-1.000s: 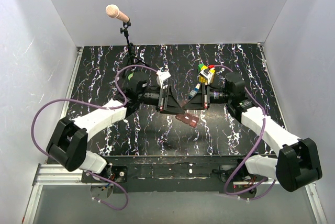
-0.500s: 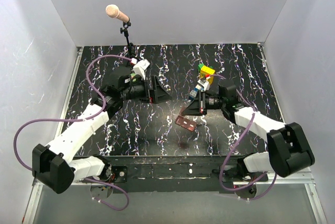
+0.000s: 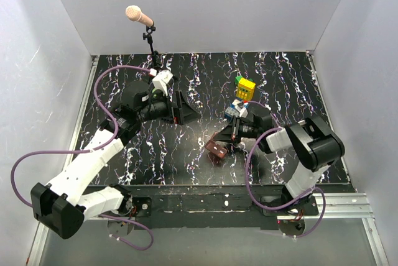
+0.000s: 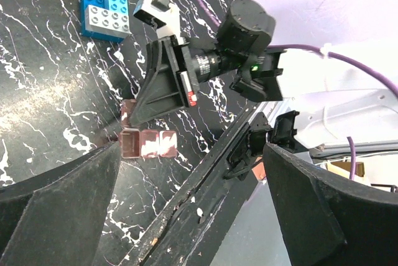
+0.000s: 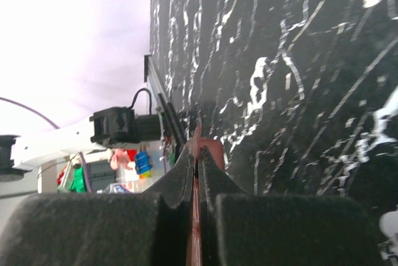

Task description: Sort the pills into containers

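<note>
Black white-veined marbled tabletop (image 3: 286, 73), left gripper (image 3: 189, 110) with padded fingers spread wide, right gripper (image 3: 219, 140) pinching thin flap of glossy red-brown rectangular box (image 3: 216, 152) at table's front middle, blocky yellow-and-blue brick stack (image 3: 245, 87) behind

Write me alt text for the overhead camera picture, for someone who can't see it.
Seen from above, the right claw is shut on the lid flap of a red-brown box just above a black marbled table, while the left claw stands open and empty to its left. A yellow-and-blue brick stack sits behind the box, and a microphone stands at the back.
</note>
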Controlling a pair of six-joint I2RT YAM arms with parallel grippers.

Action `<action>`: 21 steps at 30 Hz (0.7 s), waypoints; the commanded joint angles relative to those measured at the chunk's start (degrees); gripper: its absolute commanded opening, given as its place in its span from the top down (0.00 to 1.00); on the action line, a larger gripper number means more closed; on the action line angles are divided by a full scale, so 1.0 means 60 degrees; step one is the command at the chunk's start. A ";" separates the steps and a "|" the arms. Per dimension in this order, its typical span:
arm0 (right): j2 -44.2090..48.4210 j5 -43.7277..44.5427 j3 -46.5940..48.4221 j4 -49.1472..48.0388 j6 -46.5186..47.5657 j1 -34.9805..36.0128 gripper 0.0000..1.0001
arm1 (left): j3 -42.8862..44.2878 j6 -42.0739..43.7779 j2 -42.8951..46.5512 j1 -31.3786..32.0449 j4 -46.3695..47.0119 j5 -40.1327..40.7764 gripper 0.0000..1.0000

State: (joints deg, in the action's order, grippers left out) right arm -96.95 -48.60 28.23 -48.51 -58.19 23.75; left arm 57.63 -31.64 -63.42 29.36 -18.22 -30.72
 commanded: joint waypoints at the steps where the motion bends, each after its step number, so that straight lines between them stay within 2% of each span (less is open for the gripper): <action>1: -0.0788 0.1052 -0.0412 -0.2737 -0.0408 0.0012 0.99 | 0.0035 0.0043 0.0594 -0.0016 0.0121 -0.0124 0.02; 6: -0.1420 0.1565 -0.0690 -0.3414 -0.0380 0.0012 0.99 | -0.0097 0.0043 0.0726 -0.0016 0.0136 -0.0197 0.02; 16: -0.1098 0.3250 -0.1935 -0.3852 -0.0320 -0.0383 0.99 | -0.0302 0.0014 0.0931 -0.0016 0.0326 -0.0300 0.02; 21: -0.1390 0.3530 -0.2565 -0.5154 -0.0657 -0.0720 0.99 | -0.0376 -0.0030 0.0975 -0.0016 0.0414 -0.0388 0.02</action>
State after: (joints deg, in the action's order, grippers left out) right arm -104.97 -30.57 15.14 -69.95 -60.93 20.84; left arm 56.14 -31.79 -59.40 29.36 -17.10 -32.16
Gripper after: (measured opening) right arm 0.039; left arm 0.981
